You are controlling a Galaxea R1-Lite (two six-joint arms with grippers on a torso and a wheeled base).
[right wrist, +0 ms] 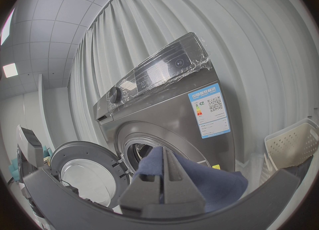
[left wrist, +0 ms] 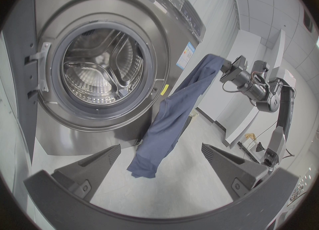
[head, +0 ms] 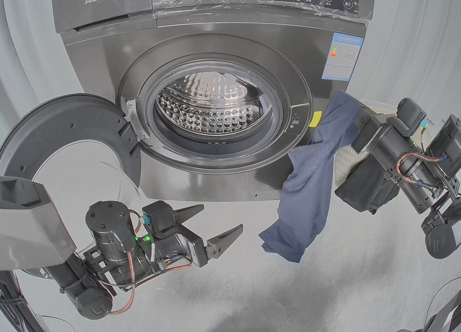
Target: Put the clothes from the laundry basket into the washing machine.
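A navy blue garment (head: pixel 314 174) hangs from my right gripper (head: pixel 361 116), which is shut on its top edge to the right of the washing machine (head: pixel 211 35). The cloth dangles down to just above the floor. In the left wrist view the garment (left wrist: pixel 172 114) hangs in front of the machine's right side, and in the right wrist view the garment (right wrist: pixel 212 180) drapes over the closed fingers (right wrist: pixel 166 177). The drum opening (head: pixel 211 105) is open and looks empty. My left gripper (head: pixel 216 227) sits low at the front left, open, holding nothing. The cream laundry basket (right wrist: pixel 292 147) stands right of the machine.
The machine's round door (head: pixel 67 141) is swung open to the left, close beside my left arm. A dark cloth (head: pixel 367 186) hangs over the basket side under my right arm. Bare grey floor (head: pixel 288 289) lies in front of the machine.
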